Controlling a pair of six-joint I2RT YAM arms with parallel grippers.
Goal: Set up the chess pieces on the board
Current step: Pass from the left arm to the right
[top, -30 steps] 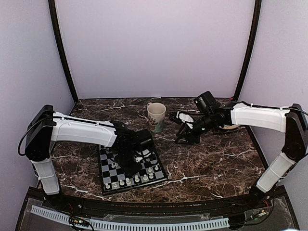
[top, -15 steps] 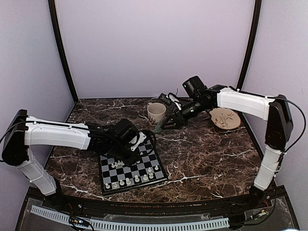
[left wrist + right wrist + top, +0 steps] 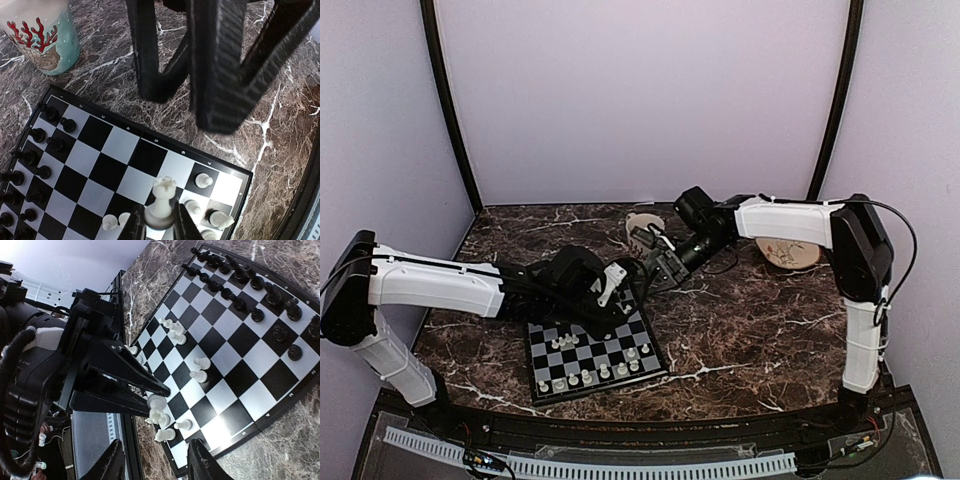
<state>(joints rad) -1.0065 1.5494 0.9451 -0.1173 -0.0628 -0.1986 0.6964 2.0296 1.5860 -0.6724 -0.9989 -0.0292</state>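
Board (image 3: 603, 352) on marble (image 3: 750, 320), lilac walls (image 3: 640, 100); left end effector (image 3: 158, 226) tight on rook (image 3: 162, 196), right end effector (image 3: 156, 462) agape.

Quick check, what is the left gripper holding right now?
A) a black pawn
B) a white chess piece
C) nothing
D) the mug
B: in the left wrist view, the left gripper is closed on a white piece with a notched, rook-like top, held over the white end of the board.
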